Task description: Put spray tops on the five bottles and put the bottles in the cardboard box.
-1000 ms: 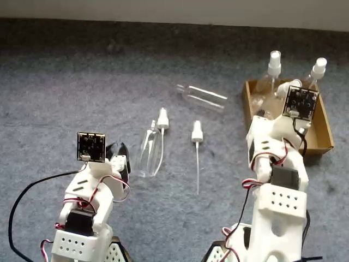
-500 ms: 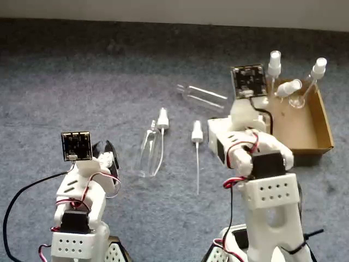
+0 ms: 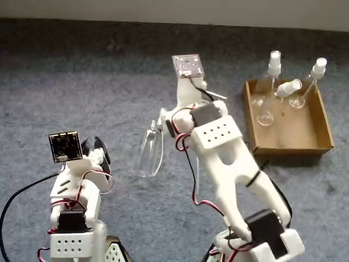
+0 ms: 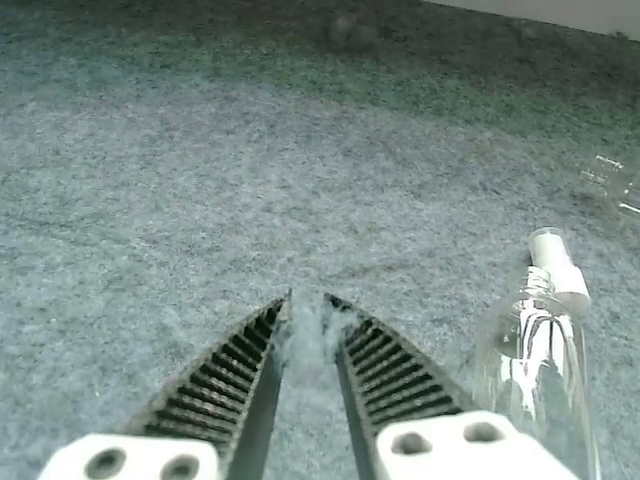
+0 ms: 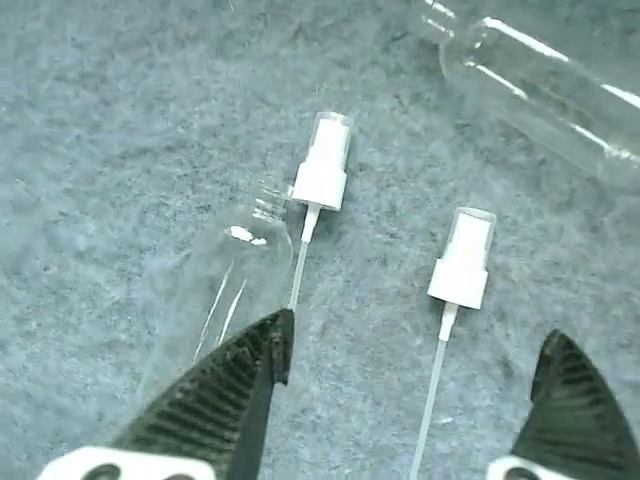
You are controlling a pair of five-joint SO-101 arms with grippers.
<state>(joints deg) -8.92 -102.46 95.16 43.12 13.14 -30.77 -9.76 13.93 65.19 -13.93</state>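
Left tool (image 4: 308, 298): jaws a narrow gap apart, empty, at the near left above the surface (image 3: 65, 82). To its right, one bottle (image 3: 150, 148) lies flat with a spray top (image 5: 322, 165) just beside its neck, apparently not fitted.

Right tool (image 5: 420, 330): jaws wide apart, empty, at the centre above a second, loose spray top (image 5: 462, 258). An uncapped bottle (image 5: 545, 80) lies farther off.

At the far right, the cardboard box (image 3: 323, 120) holds three capped bottles (image 3: 271, 73).

Step in hand, as judged: capping the fourth bottle. The next move calls for lowering the right tool to straddle a spray top's head, then closing it clear of the thin tube.
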